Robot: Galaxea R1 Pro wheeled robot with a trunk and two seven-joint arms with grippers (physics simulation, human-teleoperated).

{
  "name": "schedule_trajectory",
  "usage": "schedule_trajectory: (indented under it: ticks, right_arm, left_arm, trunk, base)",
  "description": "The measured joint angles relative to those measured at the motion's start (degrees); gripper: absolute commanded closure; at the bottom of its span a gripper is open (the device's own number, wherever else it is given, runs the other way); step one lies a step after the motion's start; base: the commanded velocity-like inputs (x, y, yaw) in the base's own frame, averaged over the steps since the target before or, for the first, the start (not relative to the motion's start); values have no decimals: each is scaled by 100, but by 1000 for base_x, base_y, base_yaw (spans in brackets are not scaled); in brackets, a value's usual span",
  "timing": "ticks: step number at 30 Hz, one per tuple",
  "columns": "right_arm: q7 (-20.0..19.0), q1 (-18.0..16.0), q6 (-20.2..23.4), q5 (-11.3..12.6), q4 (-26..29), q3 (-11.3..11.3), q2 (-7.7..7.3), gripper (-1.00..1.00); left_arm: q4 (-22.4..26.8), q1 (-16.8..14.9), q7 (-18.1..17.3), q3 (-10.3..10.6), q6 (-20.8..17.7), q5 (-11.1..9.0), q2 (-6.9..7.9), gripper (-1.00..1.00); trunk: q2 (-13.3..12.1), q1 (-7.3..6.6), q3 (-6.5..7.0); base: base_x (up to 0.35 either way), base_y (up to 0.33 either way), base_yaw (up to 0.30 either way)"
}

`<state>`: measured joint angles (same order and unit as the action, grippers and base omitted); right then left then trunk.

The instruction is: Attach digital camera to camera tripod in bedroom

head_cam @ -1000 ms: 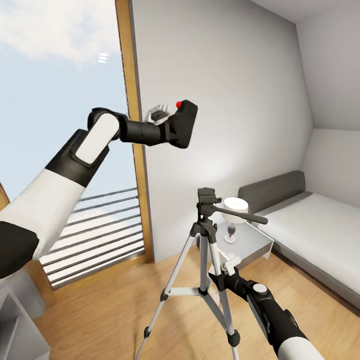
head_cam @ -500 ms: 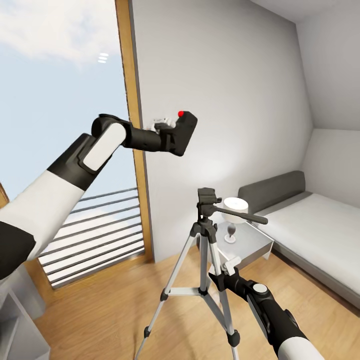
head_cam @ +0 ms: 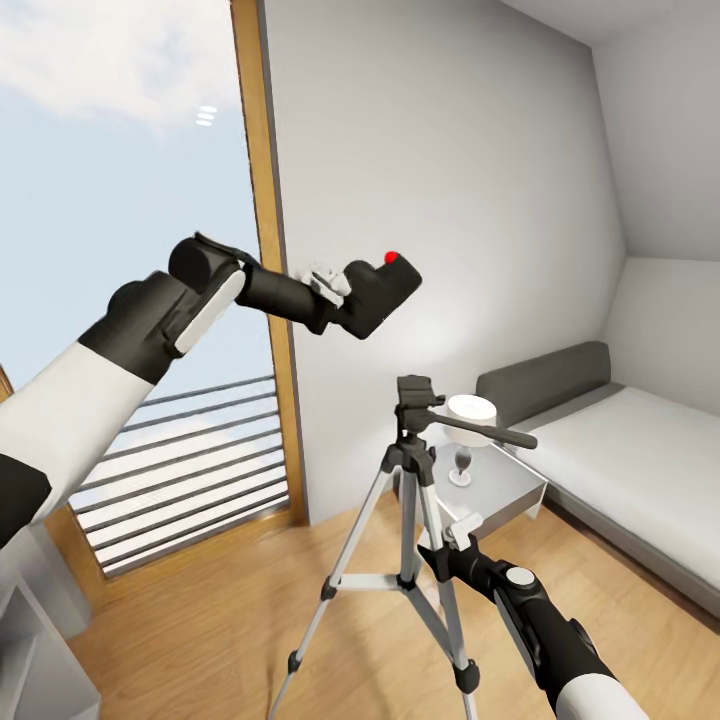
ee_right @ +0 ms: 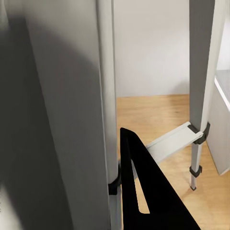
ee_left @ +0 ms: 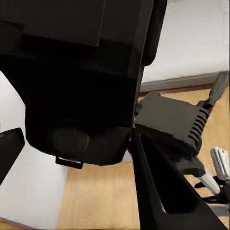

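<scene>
The left tool [head_cam: 335, 292] is closed on the digital camera [head_cam: 380, 293] and holds it in the air in front of the white wall, above and slightly left of the camera tripod [head_cam: 410, 520]. The camera is tilted, its red spot uppermost. A clear gap of open air separates it from the tripod's black head [head_cam: 413, 395], which carries nothing; the pan handle [head_cam: 480, 430] sticks out toward the bed [head_cam: 630, 470]. In the left wrist view the camera's dark body [ee_left: 81, 72] sits between the 2 fingers [ee_left: 163, 191], with the tripod head [ee_left: 172, 122] to the right of it.

The tripod stands on the wood plank floor [head_cam: 220, 620] of the bedroom, its 3 silver legs spread. The right tool [head_cam: 450, 545] is at the leg nearest the bed, the leg running between its fingers; in the right wrist view 1 dark finger [ee_right: 143, 191] lies beside that leg [ee_right: 108, 96], but I cannot tell whether it is clamped.

Behind the tripod a small grey nightstand [head_cam: 500, 490] with a white lamp [head_cam: 470, 415] stands against the bed's headboard end. The tall wood-framed window [head_cam: 130, 280] fills the left side, leaving open floor between it and the tripod.
</scene>
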<state>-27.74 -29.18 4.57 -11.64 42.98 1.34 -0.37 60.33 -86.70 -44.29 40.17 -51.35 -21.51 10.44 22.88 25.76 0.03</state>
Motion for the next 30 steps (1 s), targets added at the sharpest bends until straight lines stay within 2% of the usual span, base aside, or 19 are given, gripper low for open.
schedule_trajectory:
  ticks: [2, 3, 5, 6, 8, 11, 15, 19, 22, 24, 26, 27, 30]
  right_arm:
    - [14, 0, -2, 7, 1, -1, 0, 100]
    - [26, 0, -3, 12, 1, -1, 0, 100]
    - [34, 0, -3, 12, 1, -1, 0, 100]
    - [38, -1, -4, 14, 2, -1, 0, 100]
    - [43, -1, -5, 15, 2, -1, 0, 100]
    - [47, 0, -5, 13, 1, -1, 0, 100]
    - [49, 0, -5, 12, 2, -1, 0, 100]
    - [49, 0, -5, 13, 2, -1, 0, 100]
    - [49, 0, -6, 12, 2, -1, 0, 100]
    - [49, 0, -5, 10, 2, -1, 0, 100]
    - [49, 0, -5, 6, 1, -1, 0, 100]
    - [51, 0, -5, 2, 1, -1, 0, 100]
    - [55, 0, -7, -13, -1, 0, 0, 100]
  left_arm:
    - [-55, 0, -436, -10, 312, 362, -1, 100]
    - [-143, 0, -794, -23, 684, 616, 1, 100]
    - [-269, 0, -1079, -39, 1112, 831, -2, 100]
    - [-401, 1, -1259, -55, 1483, 958, -2, 100]
    - [-594, 1, -1423, -73, 1936, 1085, 22, 100]
    - [-733, 1, -1521, -92, 2318, 1146, 95, 100]
    - [-784, 1, -1508, -102, 2521, 1138, 110, 100]
    - [-774, 1, -1437, -105, 2455, 1093, 56, 100]
    - [-772, 1, -1445, -86, 2095, 1073, -2, 100]
    - [-777, -1, -1580, -79, 1544, 1068, -94, 100]
    - [-779, -10, -1736, -80, 1270, 1061, -128, 100]
    - [-848, -174, -1999, -77, 889, 1042, -157, 100]
    - [-1093, -604, -2219, -67, 520, 1041, -208, 100]
  trunk:
    - [0, 0, 0]
    - [0, 0, 0]
    - [0, 0, 0]
    - [0, 0, 0]
    - [0, 0, 0]
    - [0, 0, 0]
    - [1, 0, 0]
    - [0, 0, 0]
    - [0, 0, 0]
    - [0, 0, 0]
    - [1, 0, 0]
    - [1, 0, 1]
    - [2, -1, 1]
  base:
    - [0, 0, 0]
    - [0, 0, 0]
    - [0, 0, 0]
    - [0, 0, 0]
    - [0, 0, 0]
    - [0, 0, 0]
    - [0, 0, 0]
    - [0, 0, 0]
    - [0, 0, 0]
    - [0, 0, 0]
    - [0, 0, 0]
    - [0, 0, 0]
    - [0, 0, 0]
